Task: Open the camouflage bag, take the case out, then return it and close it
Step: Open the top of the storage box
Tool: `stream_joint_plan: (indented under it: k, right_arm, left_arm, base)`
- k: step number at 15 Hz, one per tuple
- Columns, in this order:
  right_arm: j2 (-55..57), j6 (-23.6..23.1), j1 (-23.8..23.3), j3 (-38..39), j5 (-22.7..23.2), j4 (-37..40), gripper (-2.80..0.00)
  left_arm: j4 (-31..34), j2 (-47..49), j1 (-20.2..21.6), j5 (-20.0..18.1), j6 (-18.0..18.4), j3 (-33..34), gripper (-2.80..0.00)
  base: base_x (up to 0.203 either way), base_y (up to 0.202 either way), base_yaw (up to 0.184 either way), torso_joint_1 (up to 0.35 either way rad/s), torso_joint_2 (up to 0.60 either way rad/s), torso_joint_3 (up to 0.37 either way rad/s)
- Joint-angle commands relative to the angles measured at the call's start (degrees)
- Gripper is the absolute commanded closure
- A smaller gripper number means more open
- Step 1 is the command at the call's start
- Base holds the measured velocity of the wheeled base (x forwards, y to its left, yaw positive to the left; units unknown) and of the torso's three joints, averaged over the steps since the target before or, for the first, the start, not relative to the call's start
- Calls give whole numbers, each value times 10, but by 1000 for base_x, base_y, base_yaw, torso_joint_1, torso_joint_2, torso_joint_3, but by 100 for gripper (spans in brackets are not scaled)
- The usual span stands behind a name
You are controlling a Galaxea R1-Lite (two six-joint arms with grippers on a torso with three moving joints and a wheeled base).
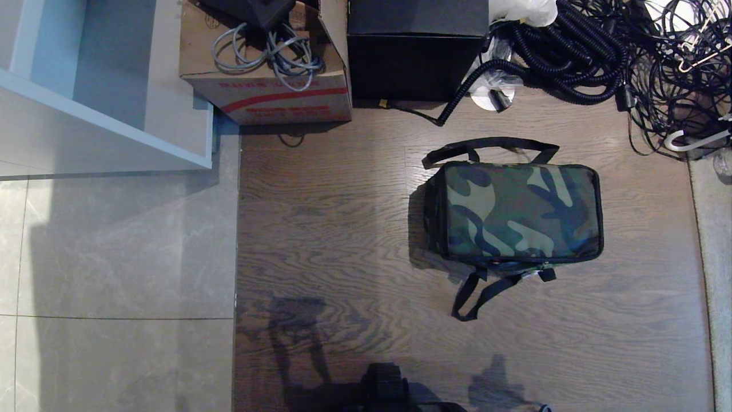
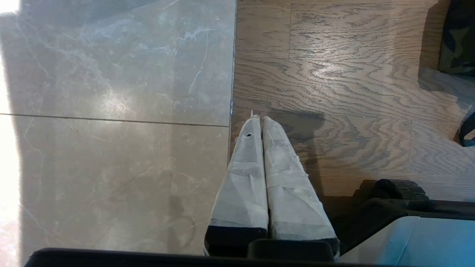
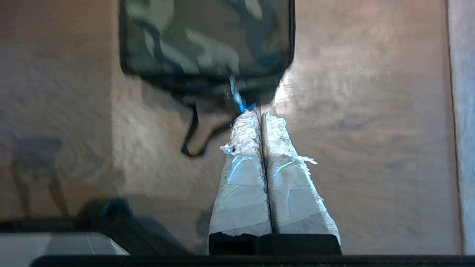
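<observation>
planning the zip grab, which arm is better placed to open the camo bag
Right, probably. The right end effector, shut, points at the camouflage bag and its pale zipper pull. The left end effector, also shut, faces bare floor with the bag off to the side.

Open wood floor (image 1: 331, 229) left of and before the camouflage bag (image 1: 517, 212), its loose black straps (image 1: 477, 294) trailing on the near side, cardboard carton (image 1: 269, 86) and black box (image 1: 417, 51) behind (side by side), tangled black cables (image 1: 606, 57) crowding the far right.
</observation>
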Motion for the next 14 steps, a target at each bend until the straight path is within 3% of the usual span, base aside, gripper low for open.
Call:
stream_joint_plan:
  k: [1,5,9,12,14]
  right_arm:
    - [1,15,0,-22,19,10,0]
    - [144,64,4,-125,42,91,0]
    - [403,89,13,-201,54,145,0]
    - [595,96,17,-233,61,103,0]
    - [701,99,17,-239,64,26,0]
  left_arm:
    - [0,0,0,0,0,0,0]
    - [0,0,0,0,0,0,0]
    - [0,0,0,0,0,0,0]
    - [0,0,0,0,0,0,0]
    - [0,0,0,0,0,0,0]
  base:
    - [0,0,0,0,0,0]
    - [0,0,0,0,0,0]
    - [0,0,0,0,0,0]
    - [0,0,0,0,0,0]
    - [0,0,0,0,0,0]
